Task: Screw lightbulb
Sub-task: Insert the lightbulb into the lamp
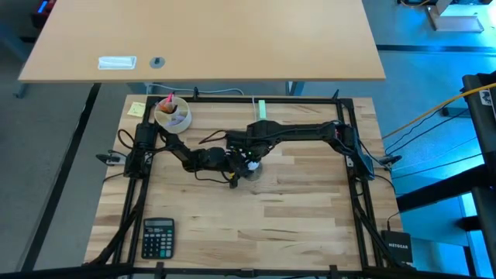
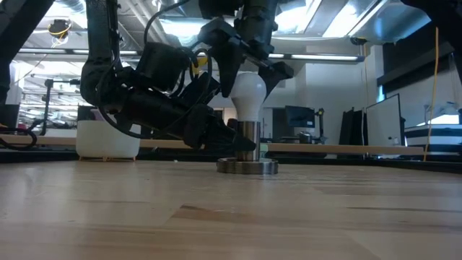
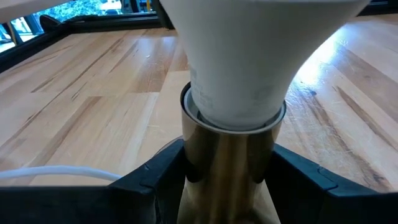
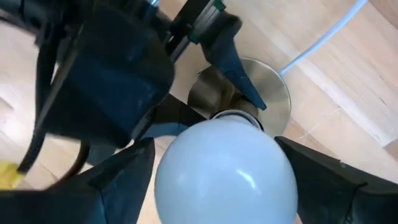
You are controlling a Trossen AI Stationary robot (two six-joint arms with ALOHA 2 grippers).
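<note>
- We take the socket as our landmark: a metal stem rising upright from a round base that sits flat on the table.
- The lightbulb stands directly above the socket, narrow end down, its neck already inside the socket's collar; the silvery screw base is out of sight.
- The bulb's long axis is vertical and lines up with the socket's stem, as far as we can judge from the low view; we see no lean.
- Our right gripper comes down from above the socket, one finger on each side of the bulb's round head. The fingers look set about as wide as the bulb, but we cannot tell whether they press on it or stand just clear.
- Our left gripper reaches in low from the side and is closed on the socket's stem just below the collar, a finger on either flank.
- The turn to come, in our judgement, is about that shared vertical axis: the right gripper, nearer the bulb, twists it while the left keeps the socket from spinning.
- A white cord runs away from the socket's base across the table.
</note>
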